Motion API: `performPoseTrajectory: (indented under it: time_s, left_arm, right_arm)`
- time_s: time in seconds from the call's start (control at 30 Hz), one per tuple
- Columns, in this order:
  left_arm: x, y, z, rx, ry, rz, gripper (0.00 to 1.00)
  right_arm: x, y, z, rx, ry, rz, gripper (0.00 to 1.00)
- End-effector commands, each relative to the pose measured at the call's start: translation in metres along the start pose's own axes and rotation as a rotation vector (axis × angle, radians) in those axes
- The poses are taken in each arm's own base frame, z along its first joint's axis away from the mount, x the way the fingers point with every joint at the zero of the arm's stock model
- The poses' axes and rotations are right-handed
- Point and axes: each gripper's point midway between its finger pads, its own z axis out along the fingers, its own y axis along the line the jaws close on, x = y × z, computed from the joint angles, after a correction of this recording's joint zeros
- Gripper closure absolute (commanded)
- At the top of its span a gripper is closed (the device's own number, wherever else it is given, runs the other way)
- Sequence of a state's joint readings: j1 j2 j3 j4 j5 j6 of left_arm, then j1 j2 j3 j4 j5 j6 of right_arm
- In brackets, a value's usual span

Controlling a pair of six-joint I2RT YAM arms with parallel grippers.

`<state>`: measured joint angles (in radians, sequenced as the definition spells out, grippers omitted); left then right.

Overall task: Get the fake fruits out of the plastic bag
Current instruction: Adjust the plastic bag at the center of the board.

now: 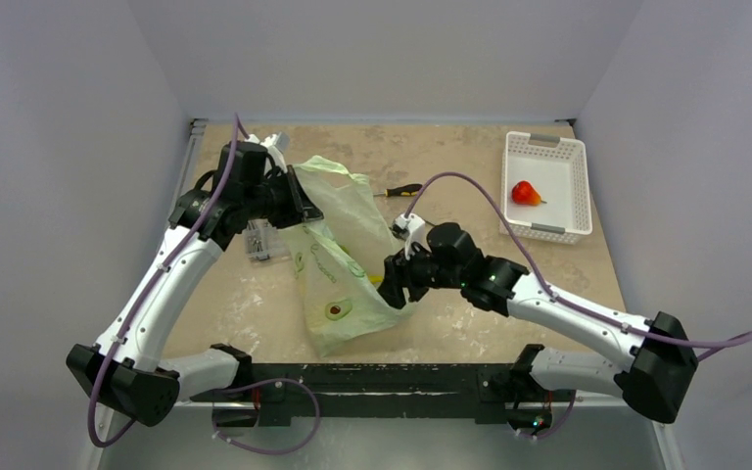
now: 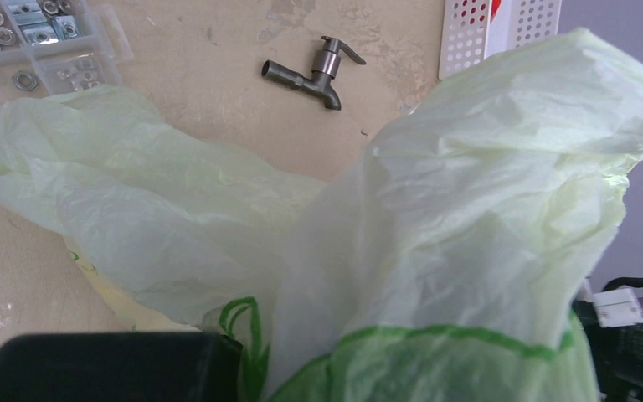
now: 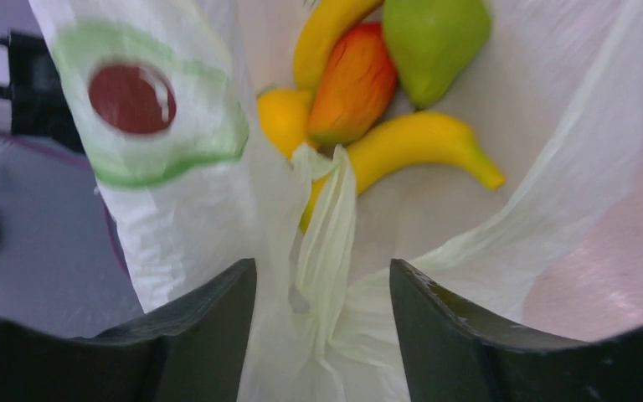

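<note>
The pale yellow-green plastic bag point(image 1: 338, 259) stands mid-table, its top pulled up to the left. My left gripper point(image 1: 299, 201) is shut on that top edge, and in the left wrist view the bag's film point(image 2: 469, 209) covers the jaws. My right gripper point(image 3: 321, 276) is at the bag's mouth on the right side point(image 1: 399, 284). It is open, with a loose fold of the bag between its fingers point(image 3: 209, 327). Inside lie the fake fruits: two yellow bananas point(image 3: 419, 142), a green pear point(image 3: 435, 38), a red-orange one point(image 3: 353, 84) and an orange-yellow round one point(image 3: 285, 117).
A white slotted basket point(image 1: 580, 181) at the back right holds one red fruit point(image 1: 524, 193). A yellow-and-black screwdriver point(image 1: 399, 191) lies behind the bag. A clear parts box point(image 1: 262, 240) sits left of the bag, and a metal tap point(image 2: 314, 74) lies beyond it.
</note>
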<state>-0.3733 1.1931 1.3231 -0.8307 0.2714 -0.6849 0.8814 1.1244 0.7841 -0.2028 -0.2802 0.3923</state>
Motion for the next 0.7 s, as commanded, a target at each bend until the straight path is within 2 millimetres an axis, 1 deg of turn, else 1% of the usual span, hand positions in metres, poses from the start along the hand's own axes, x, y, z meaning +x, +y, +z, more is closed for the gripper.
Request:
performPoseTrajectory:
  time_s: [0.0,0.03,0.07,0.13,0.17,0.2,0.23,0.27,0.3,0.4,0.43,0.5,0.53,0.57,0.6,0.67]
  left_arm:
    - [-0.009,-0.021,-0.013,0.098,-0.025,0.071,1.0]
    - [-0.008,-0.022,-0.014,0.101,-0.017,0.075,1.0]
    - [-0.007,-0.023,-0.014,0.103,-0.01,0.079,1.0]
    - [-0.004,-0.024,-0.017,0.111,0.001,0.086,1.0]
    - [-0.004,-0.025,-0.018,0.116,0.005,0.087,1.0]
    - [-0.003,-0.026,-0.019,0.125,0.005,0.09,1.0]
    - [-0.002,-0.027,-0.02,0.13,0.006,0.09,1.0]
    - [-0.003,-0.029,-0.022,0.136,0.004,0.091,1.0]
    - [-0.003,-0.031,-0.023,0.147,0.002,0.092,1.0]
    - [-0.005,-0.038,-0.026,0.173,0.002,0.095,1.0]
    - [-0.005,-0.039,-0.027,0.175,0.004,0.095,1.0]
    - [-0.004,-0.041,-0.028,0.185,0.015,0.094,1.0]
    - [-0.004,-0.043,-0.028,0.191,0.019,0.088,1.0]
    - [-0.004,-0.047,-0.026,0.215,0.031,0.078,1.0]
    - [-0.004,-0.052,-0.024,0.235,0.041,0.061,1.0]
    - [-0.004,-0.065,-0.019,0.3,0.075,0.033,1.0]
  right_arm:
    - [-0.034,-0.035,-0.033,0.289,-0.038,-0.069,0.36]
    - [-0.041,-0.038,-0.042,0.328,-0.05,-0.084,0.34]
    - [-0.048,-0.036,-0.049,0.338,-0.062,-0.099,0.33]
    - [-0.066,-0.028,-0.062,0.341,-0.101,-0.121,0.31]
    - [-0.076,-0.021,-0.066,0.322,-0.124,-0.136,0.29]
    - [-0.085,-0.013,-0.064,0.288,-0.146,-0.145,0.29]
    - [-0.091,-0.006,-0.059,0.249,-0.166,-0.148,0.31]
    - [-0.096,0.002,-0.049,0.198,-0.176,-0.147,0.39]
    - [-0.099,0.009,-0.036,0.15,-0.181,-0.135,0.49]
    - [-0.103,0.024,0.005,0.011,-0.194,-0.079,0.75]
    - [-0.11,0.027,0.017,-0.022,-0.232,-0.065,0.81]
    - [-0.109,0.022,0.042,-0.039,-0.236,-0.044,0.85]
    - [-0.113,0.023,0.049,-0.057,-0.258,-0.045,0.86]
    - [-0.108,0.017,0.064,-0.056,-0.246,-0.035,0.86]
    - [-0.108,0.015,0.073,-0.064,-0.246,-0.032,0.86]
    - [-0.106,0.015,0.087,-0.09,-0.244,-0.02,0.85]
